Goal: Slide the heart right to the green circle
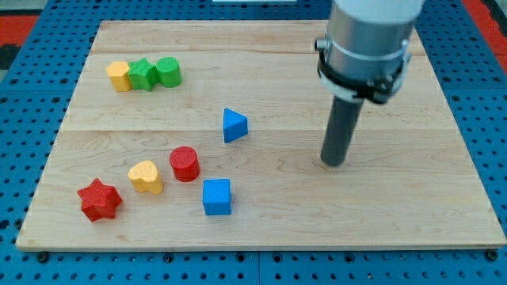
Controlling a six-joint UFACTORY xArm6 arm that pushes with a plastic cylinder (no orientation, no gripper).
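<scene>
My tip (334, 162) rests mid-board toward the right edge — no jaws — far from the yellow heart block (146, 176) and the green cylinder block (168, 71).

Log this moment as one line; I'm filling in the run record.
tip: board's right half, touching no block | yellow heart: lower left, beside red cylinder | green circle: upper left | push: not begun

No legible text in view
Checked wooden board (261, 229), coloured blocks, dark rod and its grey housing (368, 39), blue pegboard (24, 71): no labels, brands, numbers or signs readable
</scene>
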